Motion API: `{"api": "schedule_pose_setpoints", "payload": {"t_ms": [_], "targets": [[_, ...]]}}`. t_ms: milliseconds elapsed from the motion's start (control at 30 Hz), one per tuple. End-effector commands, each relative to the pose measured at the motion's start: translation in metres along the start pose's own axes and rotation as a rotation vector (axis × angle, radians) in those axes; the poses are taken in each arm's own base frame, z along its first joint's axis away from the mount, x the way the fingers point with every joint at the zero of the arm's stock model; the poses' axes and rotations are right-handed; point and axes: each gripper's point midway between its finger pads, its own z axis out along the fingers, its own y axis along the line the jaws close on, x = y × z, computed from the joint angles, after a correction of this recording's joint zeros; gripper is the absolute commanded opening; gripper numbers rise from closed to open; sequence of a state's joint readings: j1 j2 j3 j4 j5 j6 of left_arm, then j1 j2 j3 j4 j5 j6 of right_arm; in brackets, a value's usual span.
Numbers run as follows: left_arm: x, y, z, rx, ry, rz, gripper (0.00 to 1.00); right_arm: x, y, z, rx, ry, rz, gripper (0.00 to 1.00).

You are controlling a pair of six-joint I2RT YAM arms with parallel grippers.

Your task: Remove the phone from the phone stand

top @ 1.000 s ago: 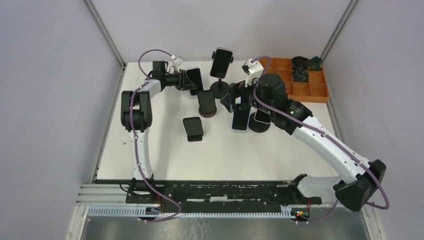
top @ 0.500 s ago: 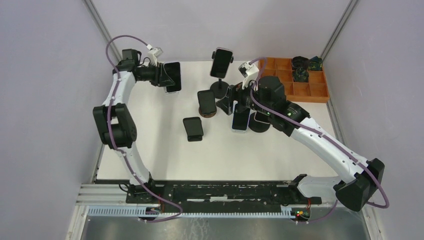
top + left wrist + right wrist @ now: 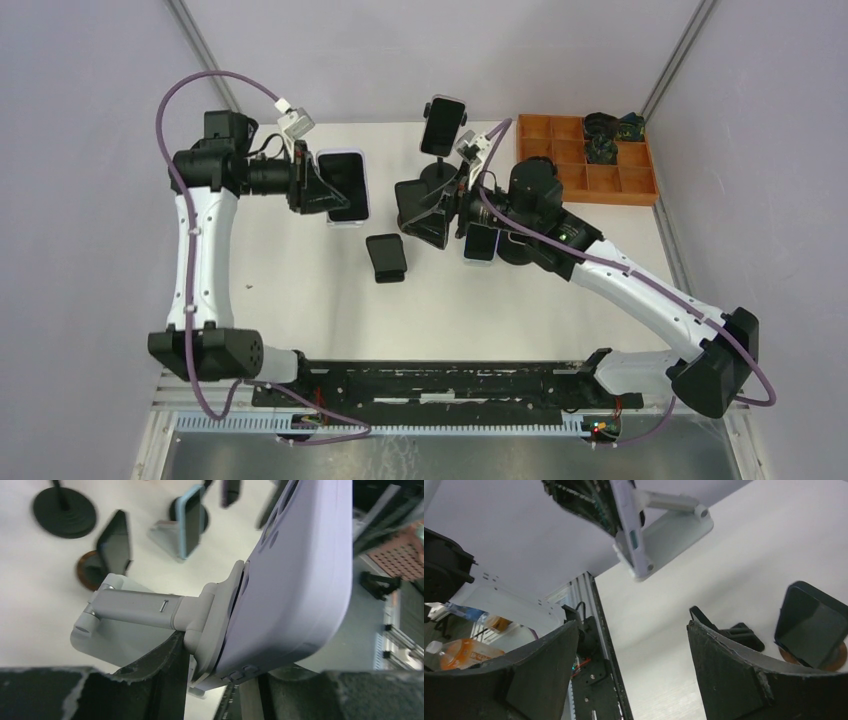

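Over the white table (image 3: pixel 300 300) the left pincer (image 3: pixel 322 196) is clenched across the lavender phone (image 3: pixel 347 183) and its phone stand (image 3: pixel 135 605), both airborne. The released right pincer (image 3: pixel 440 212) could tug the pair loose, or bump the tall stand (image 3: pixel 438 178) behind.

White table (image 3: pixel 300 300) bearing phone stands (image 3: pixel 436 172) and an orange tray (image 3: pixel 603 181)

Place: robotics lab test cell
Enclosure: plain grey walls (image 3: pixel 90 150), metal corner post (image 3: pixel 213 70)
Bench: white table (image 3: pixel 320 310), aluminium rail (image 3: pixel 400 424), left arm (image 3: pixel 195 260) and right arm (image 3: pixel 650 292)
Storage: orange compartment tray (image 3: pixel 604 181)
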State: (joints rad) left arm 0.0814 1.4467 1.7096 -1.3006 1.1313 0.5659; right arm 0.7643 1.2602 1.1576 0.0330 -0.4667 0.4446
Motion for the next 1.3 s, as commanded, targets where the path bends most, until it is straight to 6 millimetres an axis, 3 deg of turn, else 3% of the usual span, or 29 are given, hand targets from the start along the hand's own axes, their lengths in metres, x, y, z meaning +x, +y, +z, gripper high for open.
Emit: {"api": "schedule_pose_setpoints", "payload": {"t_ms": [0,100,233,333,500,933,1133,1267], "targets": [[0.004,-0.081,-0.006,0.218,-0.066,-0.038,0.02,-0.029,0.04,-0.005,-0.176,-0.108,-0.04,0.87],[0.011,-0.105,-0.008,0.262,-0.075,-0.049,0.02,-0.027,0.054,-0.006,-0.228,-0.122,-0.037,0.86],[0.003,-0.129,-0.015,0.314,-0.109,-0.058,0.02,-0.012,0.074,-0.004,-0.289,-0.113,-0.054,0.86],[0.001,-0.137,-0.018,0.326,-0.118,-0.068,0.02,-0.005,0.092,-0.009,-0.374,-0.119,-0.067,0.86],[0.007,-0.153,-0.016,0.373,-0.095,-0.077,0.02,-0.003,0.106,-0.011,-0.447,-0.133,-0.076,0.86],[0.01,-0.154,-0.014,0.391,-0.086,-0.112,0.02,-0.002,0.118,0.012,-0.485,-0.111,-0.092,0.82],[0.014,-0.152,-0.013,0.385,-0.077,-0.13,0.02,-0.004,0.115,0.028,-0.472,-0.115,-0.102,0.74],[0.014,-0.152,-0.014,0.373,-0.075,-0.127,0.02,-0.006,0.115,0.034,-0.479,-0.115,-0.106,0.6]]}}
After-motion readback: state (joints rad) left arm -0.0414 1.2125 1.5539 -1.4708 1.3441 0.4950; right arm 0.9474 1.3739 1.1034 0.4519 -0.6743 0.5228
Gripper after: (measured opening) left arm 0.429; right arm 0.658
